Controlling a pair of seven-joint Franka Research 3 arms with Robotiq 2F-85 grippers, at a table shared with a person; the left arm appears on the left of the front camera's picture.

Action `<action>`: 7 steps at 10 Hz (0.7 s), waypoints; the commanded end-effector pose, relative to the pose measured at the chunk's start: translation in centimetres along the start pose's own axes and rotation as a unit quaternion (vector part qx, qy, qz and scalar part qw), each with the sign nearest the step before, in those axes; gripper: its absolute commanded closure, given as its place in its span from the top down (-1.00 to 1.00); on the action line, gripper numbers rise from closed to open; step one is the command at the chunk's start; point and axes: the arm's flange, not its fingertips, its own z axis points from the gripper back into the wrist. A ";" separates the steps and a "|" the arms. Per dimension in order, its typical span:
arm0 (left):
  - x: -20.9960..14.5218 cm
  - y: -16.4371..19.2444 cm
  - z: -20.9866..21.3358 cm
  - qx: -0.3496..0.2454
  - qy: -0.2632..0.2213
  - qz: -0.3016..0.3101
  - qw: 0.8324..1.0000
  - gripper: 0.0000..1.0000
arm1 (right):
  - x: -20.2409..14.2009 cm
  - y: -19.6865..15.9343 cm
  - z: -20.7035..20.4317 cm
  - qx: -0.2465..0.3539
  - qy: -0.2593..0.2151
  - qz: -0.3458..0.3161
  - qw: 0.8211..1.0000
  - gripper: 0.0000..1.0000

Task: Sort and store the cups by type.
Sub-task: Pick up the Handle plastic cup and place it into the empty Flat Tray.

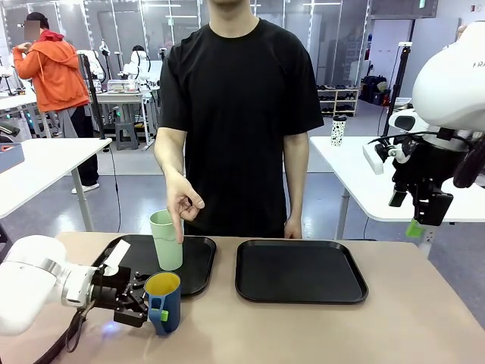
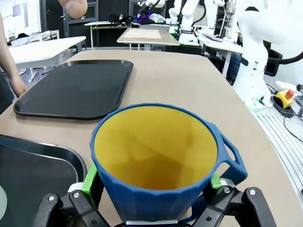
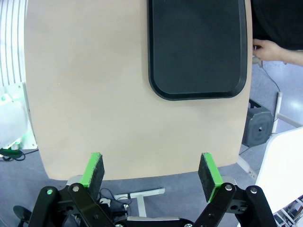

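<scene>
1. Your left gripper [image 1: 144, 303] sits low over the bench [image 1: 318, 326], jaws spread wide around the mug [image 1: 164, 302]. In the left wrist view a green pad [image 2: 89, 181] stands at each side of the mug's [image 2: 156, 161] wall. Whether the pads already touch it cannot be told; read the jaws as released, not clenched.

2. The mug stands upright on the bench, just in front of the near right corner of the left tray [image 1: 195, 267], not on it. Its handle points toward the robot.

3. The tumbler [image 1: 166, 240] stands upright on the left tray, and the person's hand [image 1: 183, 202] hangs just over its rim, one finger pointing down beside it.

4. The right tray [image 1: 300, 271] carries nothing.

5. Your right gripper [image 1: 416, 214] hangs high at the right, well apart from both cups, jaws released and holding nothing; its wrist view looks down on bare bench and the right tray [image 3: 197, 47].

6. Judged from this, the tumbler looks stored and the mug is the half left. If the trays stand for types, the mug likely belongs on the right tray, so you have a grasp, a lift and a carry across yet to do.
</scene>
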 end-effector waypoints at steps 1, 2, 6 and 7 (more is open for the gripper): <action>-1.7 0.2 -0.9 0.012 -0.018 -0.036 0.999 1.00 | 0.1 0.1 0.0 0.000 0.007 -0.007 1.000 1.00; -1.9 0.2 -0.9 0.014 -0.024 -0.035 0.999 0.70 | 0.1 0.1 0.0 0.000 0.007 -0.007 1.000 1.00; -1.9 0.3 -1.2 0.005 -0.019 -0.027 0.999 0.06 | 0.1 0.1 0.0 0.000 0.007 -0.007 1.000 1.00; -1.2 0.1 -1.4 0.013 -0.009 -0.032 0.999 0.04 | 0.1 0.1 0.0 0.000 0.007 -0.007 1.000 1.00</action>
